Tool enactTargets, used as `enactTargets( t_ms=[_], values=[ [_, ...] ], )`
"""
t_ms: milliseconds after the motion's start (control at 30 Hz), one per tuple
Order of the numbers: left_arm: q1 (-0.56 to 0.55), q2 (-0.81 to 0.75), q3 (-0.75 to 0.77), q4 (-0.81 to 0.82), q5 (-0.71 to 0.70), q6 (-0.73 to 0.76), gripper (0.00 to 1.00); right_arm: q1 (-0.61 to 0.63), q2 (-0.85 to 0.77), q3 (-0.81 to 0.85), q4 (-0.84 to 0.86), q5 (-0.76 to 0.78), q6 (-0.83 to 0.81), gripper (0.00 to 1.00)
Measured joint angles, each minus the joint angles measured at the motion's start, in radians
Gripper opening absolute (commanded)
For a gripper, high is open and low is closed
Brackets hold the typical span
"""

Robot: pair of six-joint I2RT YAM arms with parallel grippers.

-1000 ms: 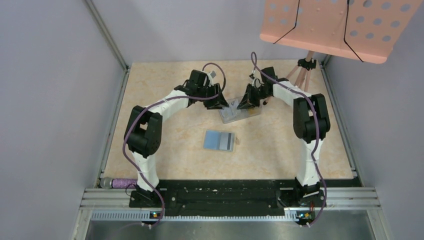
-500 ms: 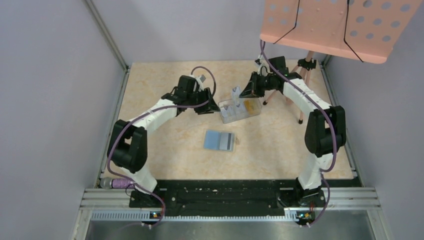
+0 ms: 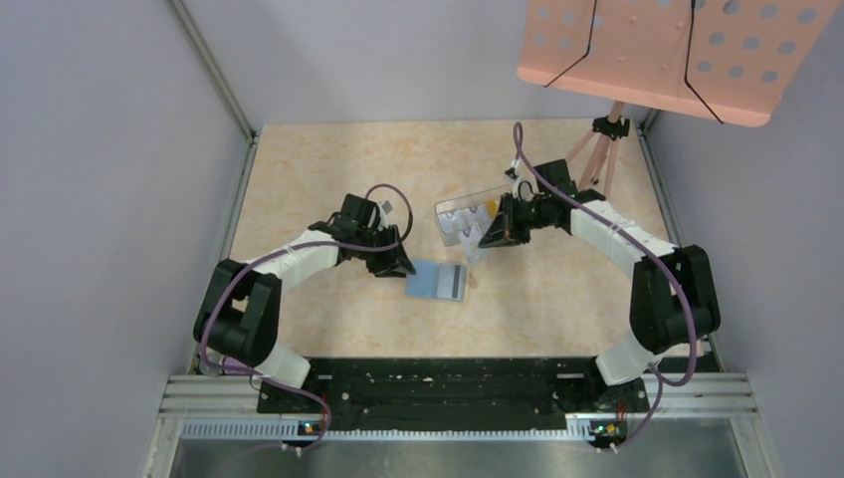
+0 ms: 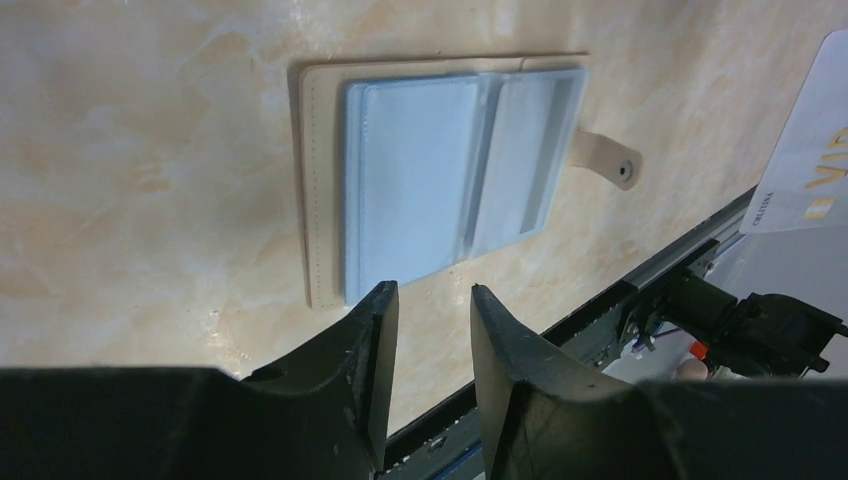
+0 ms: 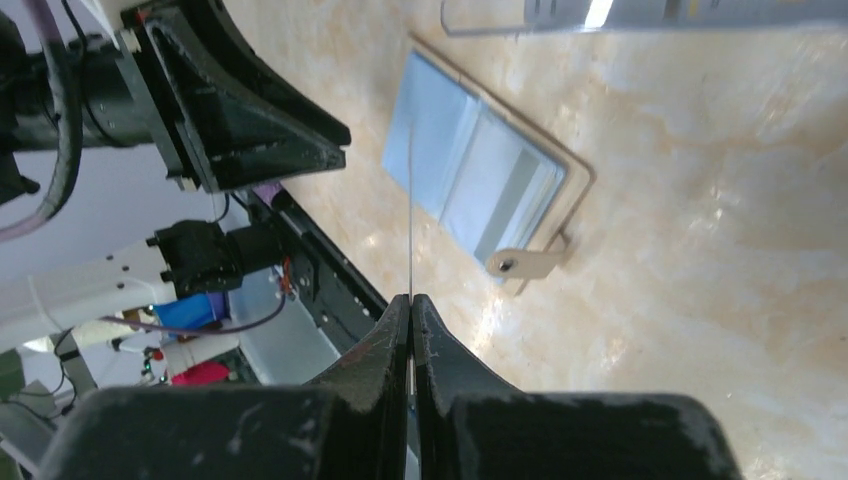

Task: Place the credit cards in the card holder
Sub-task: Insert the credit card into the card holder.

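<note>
**Left to right.** Left gripper (image 4: 432, 300), jaws slightly apart and empty, hovers at the left edge of the holder (image 4: 440, 180), probably to steady it. The holder lies open, lining up, mid-table. Right gripper (image 5: 411, 305) pinches a card (image 5: 410, 200) on edge near the holder's far right corner, apparently aligned for a pocket. Clear box (image 3: 463, 212) lies just beyond.
</note>
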Motion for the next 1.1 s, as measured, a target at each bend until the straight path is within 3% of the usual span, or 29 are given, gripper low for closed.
enactTargets(
  t_ms=[567, 1100],
  values=[
    [0.001, 0.142, -0.031, 0.039, 0.034, -0.005, 0.36, 0.011, -0.08, -0.24, 0.123, -0.031, 0.006, 0.0],
    [-0.121, 0.211, -0.034, 0.198, 0.098, -0.162, 0.2, 0.011, -0.062, -0.319, 0.251, -0.043, 0.023, 0.0]
  ],
)
